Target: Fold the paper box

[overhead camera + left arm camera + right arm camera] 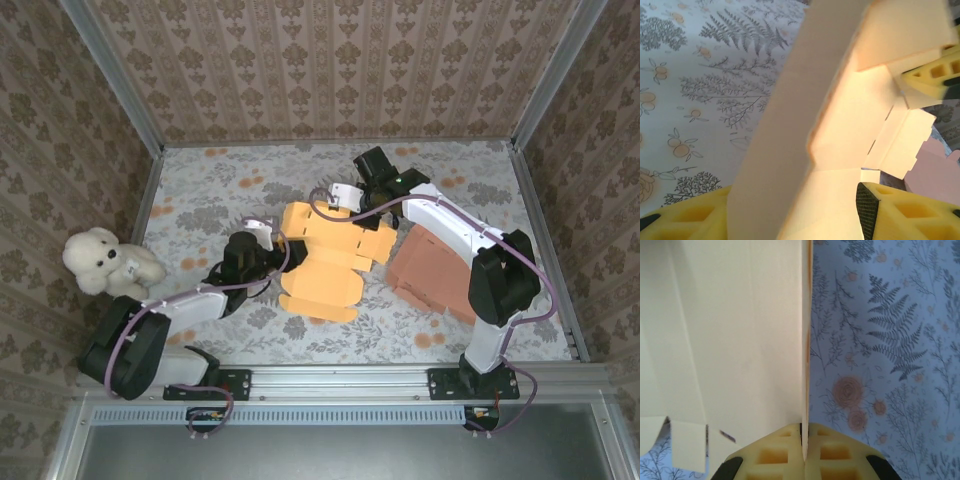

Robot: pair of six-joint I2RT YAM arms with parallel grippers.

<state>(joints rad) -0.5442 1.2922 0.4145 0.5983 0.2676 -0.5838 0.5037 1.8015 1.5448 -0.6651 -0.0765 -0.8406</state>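
At table (210, 190) centre, paper box (322, 262) long axis near-far; right fingers (775, 456) pinch far panel, left fingers (905, 215) wide astride wall.

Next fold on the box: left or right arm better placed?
Left, likely. The right gripper is shut on the box edge, anchoring it; the left gripper straddles a raised panel, jaws apart, free to push.

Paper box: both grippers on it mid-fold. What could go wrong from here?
1. The right gripper is shut on one thin panel edge of the paper box; a sideways pull could tear the panel or slip it out.
2. The left gripper straddles a raised wall, contact unclear; closing off the crease may buckle it.
3. The brown box lies right beside it, under the right arm; a sweep could drag it.
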